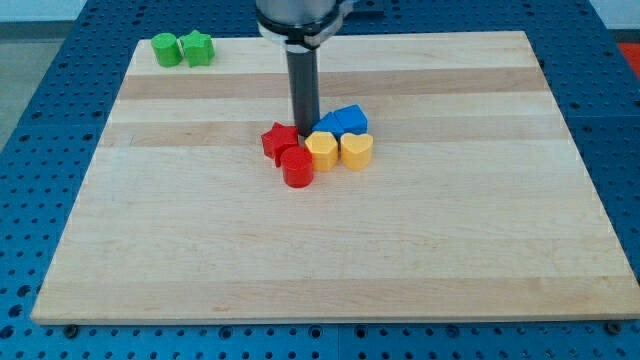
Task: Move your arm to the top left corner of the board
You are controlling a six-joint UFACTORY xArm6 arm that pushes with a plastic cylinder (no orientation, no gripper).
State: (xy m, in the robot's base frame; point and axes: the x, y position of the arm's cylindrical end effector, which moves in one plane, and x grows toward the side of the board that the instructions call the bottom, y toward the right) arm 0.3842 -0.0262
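My dark rod comes down from the view's top centre; my tip (304, 134) rests on the wooden board (200, 250) in the middle of a cluster. A red star block (278, 141) is just left of the tip, a red cylinder (297, 168) below it. A blue block (342, 122) is right of the tip. A yellow many-sided block and a yellow heart block (321, 149) (356, 149) lie below right. At the board's top left corner stand a green cylinder (166, 49) and a green star block (198, 48), far from the tip.
The board lies on a blue perforated table (60, 90) that surrounds it on all sides.
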